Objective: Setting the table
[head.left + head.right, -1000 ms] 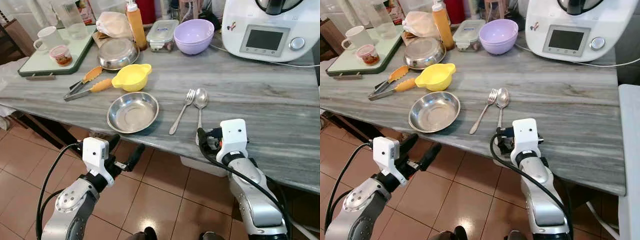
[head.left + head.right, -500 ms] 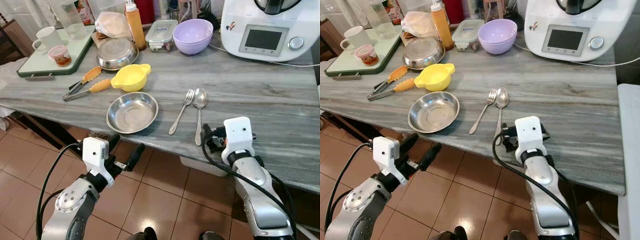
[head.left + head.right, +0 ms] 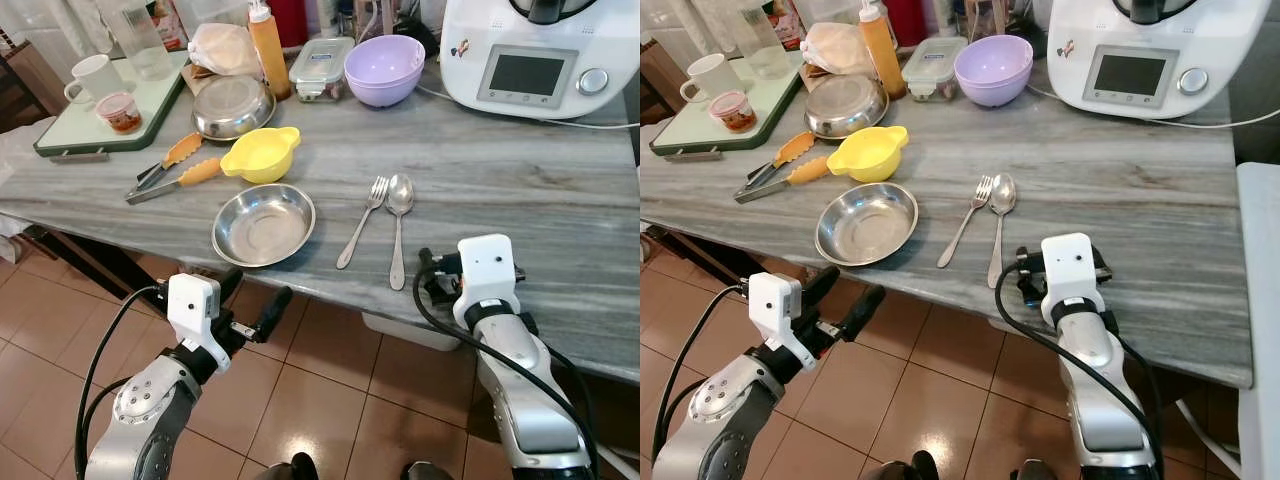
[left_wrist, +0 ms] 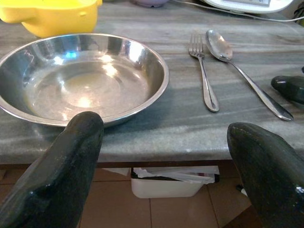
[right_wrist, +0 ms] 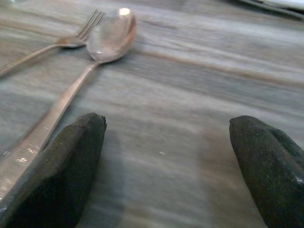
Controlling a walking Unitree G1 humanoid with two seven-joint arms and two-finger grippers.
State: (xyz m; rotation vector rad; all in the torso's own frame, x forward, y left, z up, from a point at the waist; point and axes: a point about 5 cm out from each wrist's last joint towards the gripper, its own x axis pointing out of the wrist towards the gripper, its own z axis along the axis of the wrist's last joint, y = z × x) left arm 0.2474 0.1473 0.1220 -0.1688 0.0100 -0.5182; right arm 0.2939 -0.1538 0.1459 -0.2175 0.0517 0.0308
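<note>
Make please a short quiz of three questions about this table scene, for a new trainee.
1. True or false: the spoon lies to the right of the fork.
2. Which bowl touches the steel bowl? A yellow, B purple.
3. What state are the right hand's fingers in?

Key: 1 true. 2 A, the yellow bowl. 3 open, low over the table beside the spoon's handle.

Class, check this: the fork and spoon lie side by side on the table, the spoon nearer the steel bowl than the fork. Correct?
Not quite. In the left eye view the fork lies nearer the steel bowl; the spoon lies on its far side, both on the table.
</note>
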